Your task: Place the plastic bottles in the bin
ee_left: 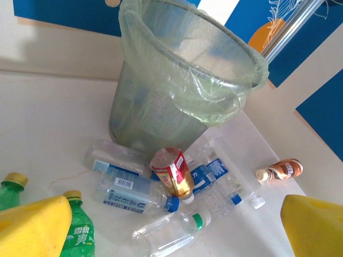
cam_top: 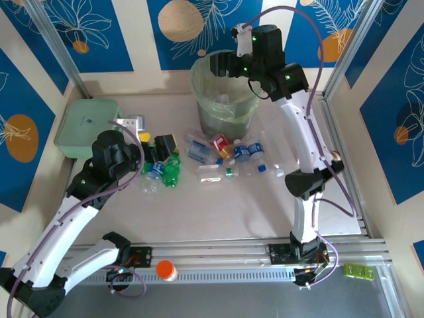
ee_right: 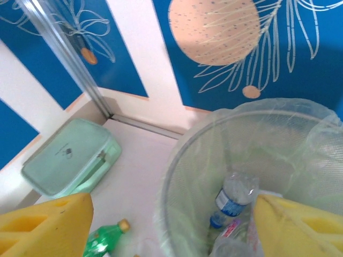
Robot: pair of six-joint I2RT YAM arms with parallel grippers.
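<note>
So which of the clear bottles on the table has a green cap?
The clear bottle lying beside the red-labelled one, on the side away from the bin. Other clear bottles have blue or white caps.

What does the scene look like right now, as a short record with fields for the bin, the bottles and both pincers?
bin: upright, pale green liner
bottle in bin: clear, blue label, at least one
loose bottles: many, clear and green, lying in front of the bin
left pincer: open, empty, over the loose bottles
right pincer: open, empty, over the bin mouth
task state: unfinished
</note>
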